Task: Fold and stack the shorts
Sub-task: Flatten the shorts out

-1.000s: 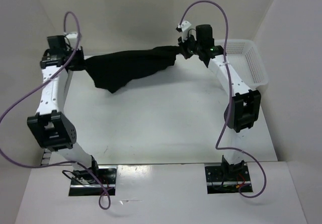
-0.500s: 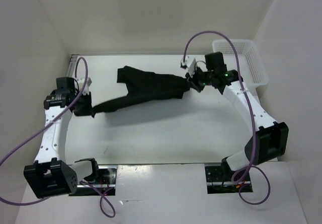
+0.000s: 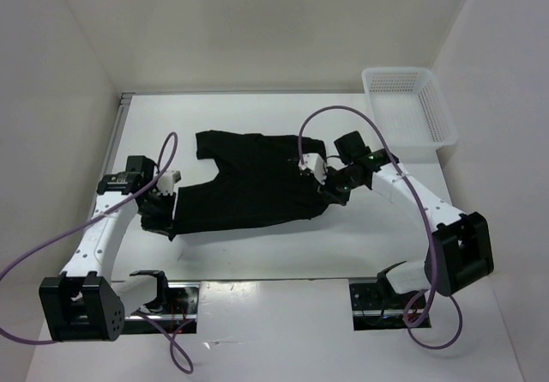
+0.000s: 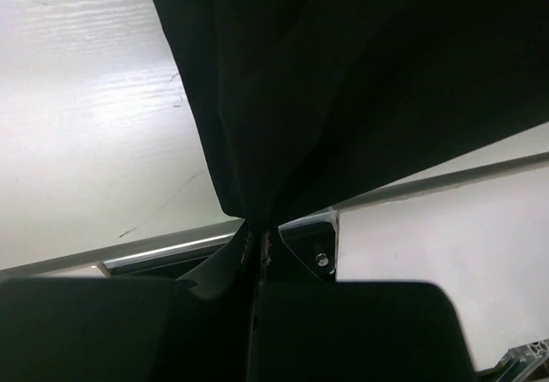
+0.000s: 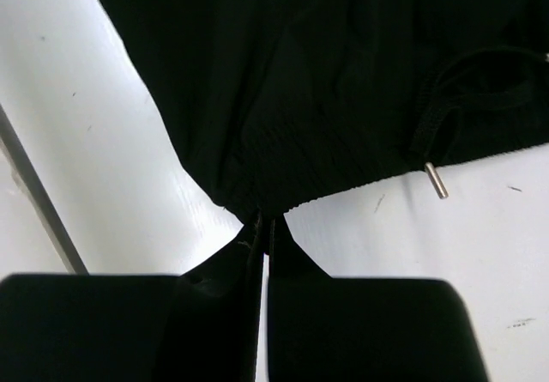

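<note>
The shorts (image 3: 249, 184) are laid out on the desk (image 3: 257, 120), one corner clamped by the left end effector (image 3: 165, 213), the waistband edge clamped by the right end effector (image 3: 332, 191).

Shorts (image 3: 249, 189) on table (image 3: 257, 114); basket (image 3: 443, 121) far right

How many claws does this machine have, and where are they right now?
2. The left claw pinches the near-left corner of the shorts; the right claw pinches their right edge, at the waistband beside the drawstring. Both are shut on the cloth.
</note>
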You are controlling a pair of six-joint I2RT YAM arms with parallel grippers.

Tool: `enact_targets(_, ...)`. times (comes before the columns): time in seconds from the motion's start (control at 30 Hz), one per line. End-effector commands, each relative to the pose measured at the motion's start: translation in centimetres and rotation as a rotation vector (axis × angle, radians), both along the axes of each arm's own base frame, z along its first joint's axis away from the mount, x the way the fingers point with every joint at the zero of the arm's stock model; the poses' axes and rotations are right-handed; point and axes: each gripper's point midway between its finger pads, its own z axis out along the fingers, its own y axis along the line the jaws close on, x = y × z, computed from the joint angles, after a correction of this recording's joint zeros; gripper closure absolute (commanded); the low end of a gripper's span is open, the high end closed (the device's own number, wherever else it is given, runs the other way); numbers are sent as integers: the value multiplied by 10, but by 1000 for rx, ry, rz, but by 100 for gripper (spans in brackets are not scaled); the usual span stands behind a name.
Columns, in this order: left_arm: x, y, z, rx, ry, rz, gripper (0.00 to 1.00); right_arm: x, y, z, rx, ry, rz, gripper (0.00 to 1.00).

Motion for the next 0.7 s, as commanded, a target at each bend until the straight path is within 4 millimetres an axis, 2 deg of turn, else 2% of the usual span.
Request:
enact_targets(0.0, -7, -3, 5, 3, 15, -26, 100, -11, -2, 3, -32, -29, 64, 100)
enact_targets(0.1, -10, -9, 5, -6, 26, -53, 98, -16, -9, -6, -78, -30, 101, 100)
enact_targets(0.2, -17, -14, 7, -17, 41, -78, 97, -41, -19, -28, -202, -9, 213, 100)
enact_targets(0.3, -24, -21, 14, -37, 13, -110, 92, -60, -15, -38, -259, -4, 302, 100)
enact_targets(0.4, -30, -25, 21, -57, -24, -115, 88, -56, -17, -40, -276, -13, 296, 100)
enact_targets(0.43, -30, -25, 23, -57, -44, -115, 85, -55, -18, -40, -284, -16, 294, 97)
enact_targets(0.47, -32, -25, 24, -57, -44, -115, 69, -56, -21, -43, -298, -17, 305, 89)
enact_targets(0.53, -32, -23, 25, -46, -54, -113, 56, -58, -27, -45, -329, -8, 329, 72)
enact_targets(0.57, -35, -23, 26, -46, -58, -113, 46, -59, -31, -48, -348, -8, 334, 65)
enact_targets(0.6, -35, -23, 27, -46, -67, -114, 43, -60, -34, -46, -357, -10, 332, 56)
enact_targets(0.67, -35, -21, 28, -37, -76, -112, 42, -61, -37, -44, -367, -20, 337, 46)
